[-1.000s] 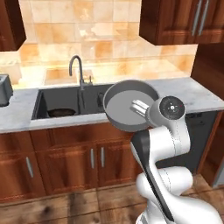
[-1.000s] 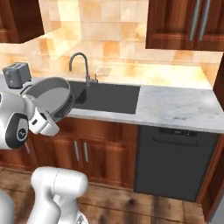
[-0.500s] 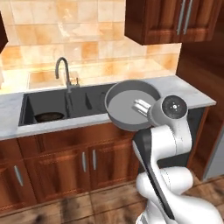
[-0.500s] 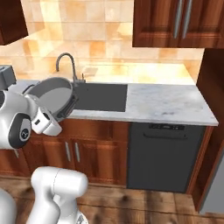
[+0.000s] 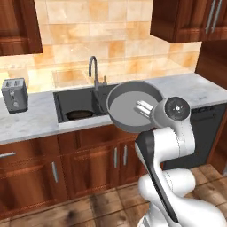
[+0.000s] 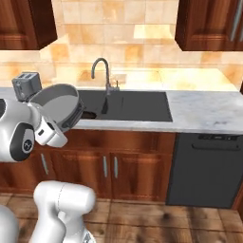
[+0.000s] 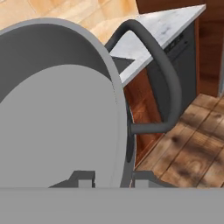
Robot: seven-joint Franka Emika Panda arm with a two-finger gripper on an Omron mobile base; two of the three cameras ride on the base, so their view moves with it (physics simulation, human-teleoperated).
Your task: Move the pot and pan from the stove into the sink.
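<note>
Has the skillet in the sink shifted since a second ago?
No. The skillet still lies in the near left corner of the sink; only the whole view shifted as the base drove.

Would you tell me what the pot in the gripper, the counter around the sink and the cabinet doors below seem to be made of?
The pot looks like metal with a dull silver-grey finish: thin wall, plain even grey inside, slim loop handle. The counter looks like white marble or a stone imitation, with faint grey veining. The cabinet doors look like dark reddish wood, glossy, with visible grain and raised panels.

The pan (image 5: 79, 114) lies in the sink (image 5: 66, 103); the toaster (image 5: 14, 95) seems left.
</note>
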